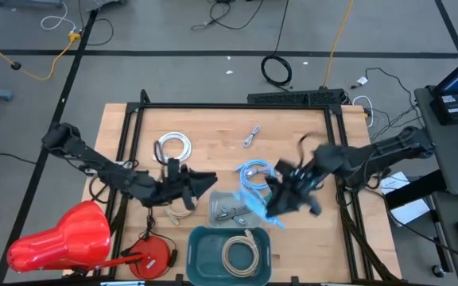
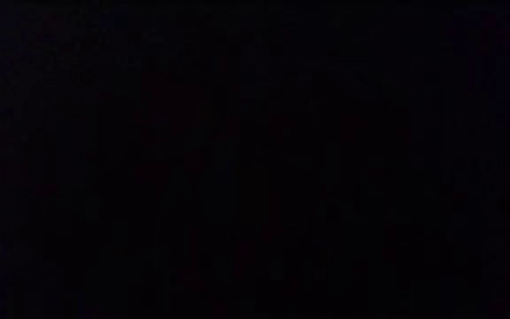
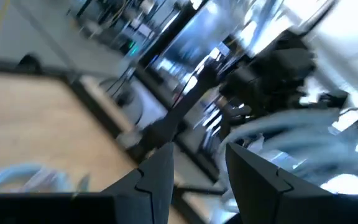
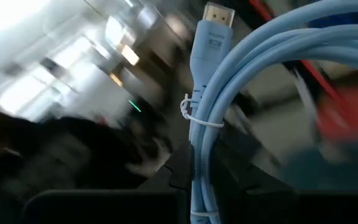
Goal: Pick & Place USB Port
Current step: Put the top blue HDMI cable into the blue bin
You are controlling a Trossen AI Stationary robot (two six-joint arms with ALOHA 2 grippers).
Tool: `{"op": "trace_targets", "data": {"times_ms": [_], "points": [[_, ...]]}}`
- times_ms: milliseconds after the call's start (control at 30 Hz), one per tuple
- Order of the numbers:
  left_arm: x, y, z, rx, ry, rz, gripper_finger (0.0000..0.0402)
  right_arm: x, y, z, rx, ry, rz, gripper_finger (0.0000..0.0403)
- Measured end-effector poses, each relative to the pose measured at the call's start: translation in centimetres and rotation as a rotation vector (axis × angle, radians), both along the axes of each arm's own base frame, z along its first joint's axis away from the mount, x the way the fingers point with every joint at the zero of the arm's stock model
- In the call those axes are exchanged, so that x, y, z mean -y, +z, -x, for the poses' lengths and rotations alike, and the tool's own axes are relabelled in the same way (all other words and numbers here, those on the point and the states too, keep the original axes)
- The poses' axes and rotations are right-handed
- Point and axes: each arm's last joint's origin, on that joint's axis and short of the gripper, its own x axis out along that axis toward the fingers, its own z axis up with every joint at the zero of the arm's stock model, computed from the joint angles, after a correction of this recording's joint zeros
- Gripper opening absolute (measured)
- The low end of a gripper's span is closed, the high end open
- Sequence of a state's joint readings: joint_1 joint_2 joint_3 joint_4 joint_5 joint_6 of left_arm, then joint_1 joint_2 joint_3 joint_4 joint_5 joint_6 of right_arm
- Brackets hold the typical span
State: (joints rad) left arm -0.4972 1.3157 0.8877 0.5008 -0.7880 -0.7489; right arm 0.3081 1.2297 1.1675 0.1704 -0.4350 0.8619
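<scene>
**Four cameras: one overhead, one dark, two on the wrists**

The high view looks down at a slant from well above, taking in most of the wooden table (image 1: 213,135), both arms and the floor around. The low view is entirely black. The left wrist view looks past its own fingers (image 3: 160,174), close up, across the table toward the right arm. The right wrist view sits very close to a blue cable (image 4: 207,124), which the high view also shows.

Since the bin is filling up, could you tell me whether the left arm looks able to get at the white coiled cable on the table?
Probably yes: the white coiled cable lies uncovered just beyond the left tool, which is open and empty, with nothing between them.
</scene>
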Motion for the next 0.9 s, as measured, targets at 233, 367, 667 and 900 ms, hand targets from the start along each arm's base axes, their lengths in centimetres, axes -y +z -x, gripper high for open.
{"op": "trace_targets", "data": {"times_ms": [233,367,667,900], "points": [[0.4,-2.1,0.7,-0.180,0.093,0.171,0.0147,-4.1,-5.5,-2.5,-0.242,0.109,0.110,0.0025],[0.4,-2.6,2.2,-0.174,0.234,0.241,0.0147,-7.4,-6.7,-4.2,-0.153,0.252,0.003,0.0025],[1.1,-1.7,2.6,-0.107,0.233,0.259,0.0147,-10.8,-9.4,-6.9,0.014,0.464,-0.232,0.0025],[2.1,-0.7,2.9,-0.051,0.195,0.237,0.0147,-10.5,-11.1,-8.1,0.029,0.488,-0.237,0.0025]]}}
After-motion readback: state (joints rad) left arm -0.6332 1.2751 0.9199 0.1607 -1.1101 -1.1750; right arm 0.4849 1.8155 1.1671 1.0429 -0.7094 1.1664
